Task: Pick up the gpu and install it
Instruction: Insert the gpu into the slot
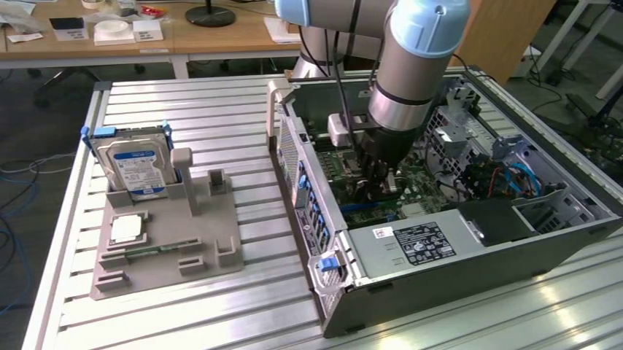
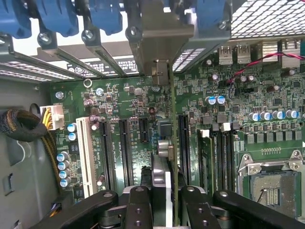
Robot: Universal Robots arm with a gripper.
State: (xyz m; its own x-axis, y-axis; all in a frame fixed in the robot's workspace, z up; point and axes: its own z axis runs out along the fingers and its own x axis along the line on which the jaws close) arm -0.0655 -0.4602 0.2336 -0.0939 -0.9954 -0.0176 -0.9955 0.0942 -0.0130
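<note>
Pincer (image 2: 162, 202) pinching gpu (image 2: 167, 119) edge-on, fingers (image 2: 138, 210) pressed on both flat faces near card's top edge. Card stands upright over motherboard (image 2: 238, 124), beside long dark slots (image 2: 125, 152), silvery end bracket toward case rear wall. Judged light, stiff, fragile (flat faces carry components, so grip on edges safest); thin board could flex under sideways push. Arm reaches down inside computer case (image 1: 545, 240). Farther off on worktop (image 1: 195, 306): grey fixture (image 1: 171, 248), hard drive (image 1: 136, 164).
</note>
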